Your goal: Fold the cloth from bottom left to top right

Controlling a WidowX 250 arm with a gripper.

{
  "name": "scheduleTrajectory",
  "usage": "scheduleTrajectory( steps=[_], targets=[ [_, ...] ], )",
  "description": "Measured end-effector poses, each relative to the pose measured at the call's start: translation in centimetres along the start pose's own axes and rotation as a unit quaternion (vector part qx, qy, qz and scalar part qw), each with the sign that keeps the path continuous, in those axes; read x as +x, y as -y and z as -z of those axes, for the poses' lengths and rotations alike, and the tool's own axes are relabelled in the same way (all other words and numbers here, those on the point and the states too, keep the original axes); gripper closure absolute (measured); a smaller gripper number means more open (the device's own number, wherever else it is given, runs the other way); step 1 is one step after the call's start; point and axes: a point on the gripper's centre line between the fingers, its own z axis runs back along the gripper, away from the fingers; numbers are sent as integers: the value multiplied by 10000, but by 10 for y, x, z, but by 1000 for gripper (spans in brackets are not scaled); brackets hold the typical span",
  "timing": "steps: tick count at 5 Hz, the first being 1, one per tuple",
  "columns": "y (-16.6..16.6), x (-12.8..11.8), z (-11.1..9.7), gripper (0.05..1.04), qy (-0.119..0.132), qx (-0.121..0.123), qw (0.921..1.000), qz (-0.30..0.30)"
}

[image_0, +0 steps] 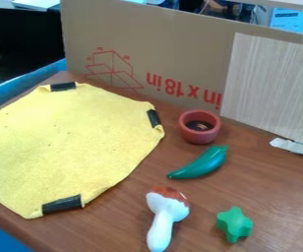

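Three dark patches: one (63, 86) is set at the cloth's far edge, one (153, 118) at its right edge and one (62, 204) at its near edge.
Yellow cloth (62, 142): it is laid out broadly on the brown table (114, 231), across the left side of the view, with its left part cut off by the view's edge; small dark specks are scattered over it.
Gripper: whether it is held wide or narrow, or loaded, cannot be told, and so no place can be given relative to it.
Red bowl (188, 133): it is stood upright just beside the cloth's right corner, apart from it (something dark can be seen inside).
Green pepper (203, 164): it is laid aslant between the bowl and the mushroom, its pointed end turned towards the cloth.
Mushroom (166, 214): its white stem is pointed towards the near edge of the view, and its cap is coloured reddish brown on top.
Green star-shaped piece (233, 224): it is placed to the right of the mushroom, apart from it.
Cardboard panel (180, 54): it is stood behind the table things, marked with upside-down red print, and its right part is covered by a pale wood-grained sheet (272, 88).
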Motion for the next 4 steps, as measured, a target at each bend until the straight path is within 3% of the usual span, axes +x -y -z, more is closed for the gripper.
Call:
scheduleTrajectory(
  steps=[3,4],
  targets=[
    [-14,8,31,84,-96,-69,9987,-488],
    [-15,18,38,84,208,-88,9980,-590]
  ],
)
